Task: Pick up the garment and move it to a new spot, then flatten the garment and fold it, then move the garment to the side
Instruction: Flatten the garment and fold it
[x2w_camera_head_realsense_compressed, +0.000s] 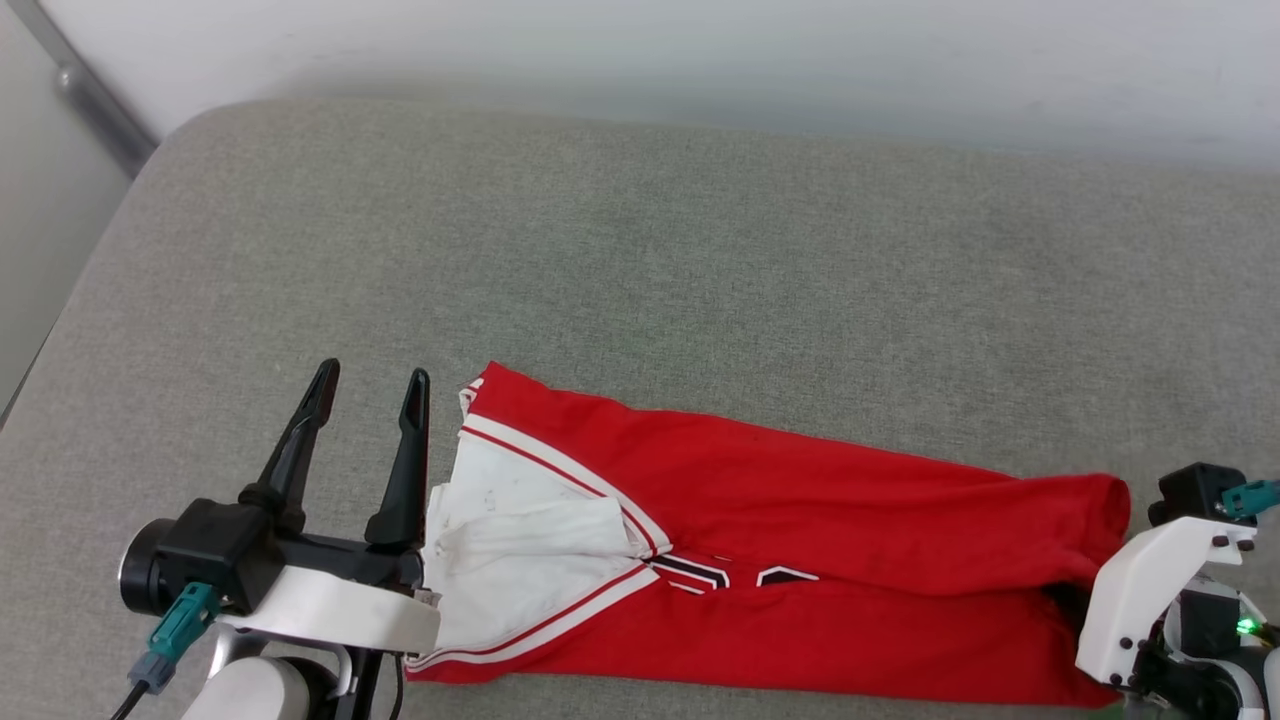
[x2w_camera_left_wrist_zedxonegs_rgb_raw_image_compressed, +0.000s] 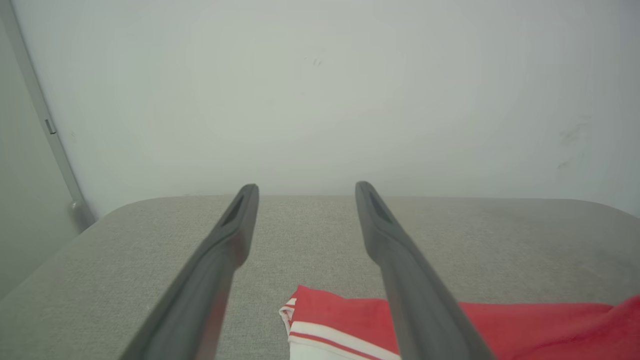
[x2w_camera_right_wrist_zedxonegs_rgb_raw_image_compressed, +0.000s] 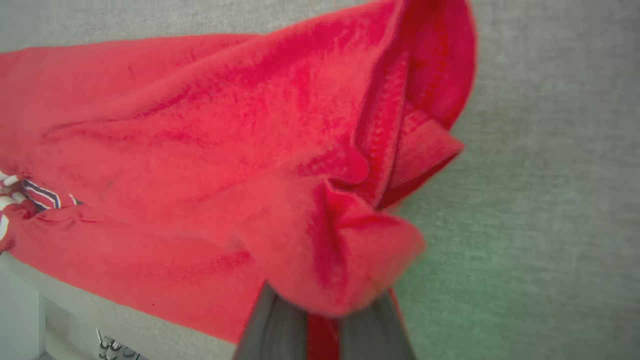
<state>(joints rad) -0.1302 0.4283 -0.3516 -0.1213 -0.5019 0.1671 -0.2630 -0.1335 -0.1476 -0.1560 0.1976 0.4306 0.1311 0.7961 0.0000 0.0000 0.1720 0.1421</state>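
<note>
The garment (x2w_camera_head_realsense_compressed: 800, 520), a red shirt with white sleeves and striped trim, lies folded into a long band across the near part of the grey padded surface. Black chest lettering peeks from the fold. My left gripper (x2w_camera_head_realsense_compressed: 372, 372) stands open just left of the white sleeve end, holding nothing. In the left wrist view, that gripper (x2w_camera_left_wrist_zedxonegs_rgb_raw_image_compressed: 305, 186) hovers above the surface, with the garment's corner (x2w_camera_left_wrist_zedxonegs_rgb_raw_image_compressed: 340, 320) low between the fingers. My right gripper (x2w_camera_right_wrist_zedxonegs_rgb_raw_image_compressed: 322, 320) is shut on a bunched red end of the garment (x2w_camera_right_wrist_zedxonegs_rgb_raw_image_compressed: 225, 150). In the head view its white wrist (x2w_camera_head_realsense_compressed: 1150, 590) covers the fingers.
The grey padded surface (x2w_camera_head_realsense_compressed: 640, 250) stretches wide behind the garment up to a white wall (x2w_camera_head_realsense_compressed: 700, 50). A grey metal rail (x2w_camera_head_realsense_compressed: 95, 100) runs past its rounded far-left corner. The surface's near edge lies in front of the garment.
</note>
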